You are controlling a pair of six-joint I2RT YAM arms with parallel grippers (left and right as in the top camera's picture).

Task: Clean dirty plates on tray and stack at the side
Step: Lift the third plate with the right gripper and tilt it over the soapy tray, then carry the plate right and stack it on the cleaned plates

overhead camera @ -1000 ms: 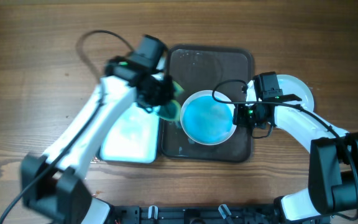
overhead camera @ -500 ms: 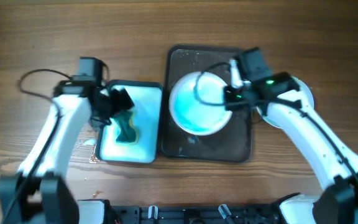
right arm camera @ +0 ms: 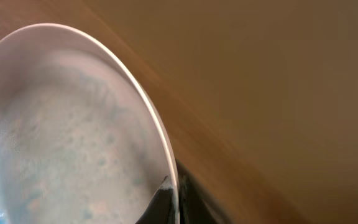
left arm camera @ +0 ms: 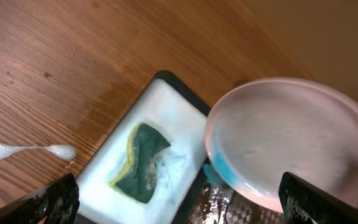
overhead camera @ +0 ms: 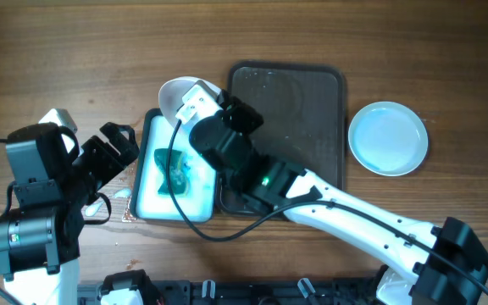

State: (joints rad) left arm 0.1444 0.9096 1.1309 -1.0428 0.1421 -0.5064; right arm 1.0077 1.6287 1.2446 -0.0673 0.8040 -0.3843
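Spanning the wooden tabletop point(overhead camera: 58, 51): dark tray point(overhead camera: 312, 93) at centre, white basin point(overhead camera: 146, 199) just beside its left edge. Jaws of the right gripper point(overhead camera: 197, 106) clenched on the rim of a soapy plate point(right arm camera: 61, 137), tilted above the basin. Second, blue plate point(overhead camera: 388, 138) lies right of the tray. Jaws of the left gripper point(overhead camera: 113, 151) released. Green sponge point(left arm camera: 140, 165) in the basin

Even bright light, soft shadows, blurred wrist views, sharp overhead
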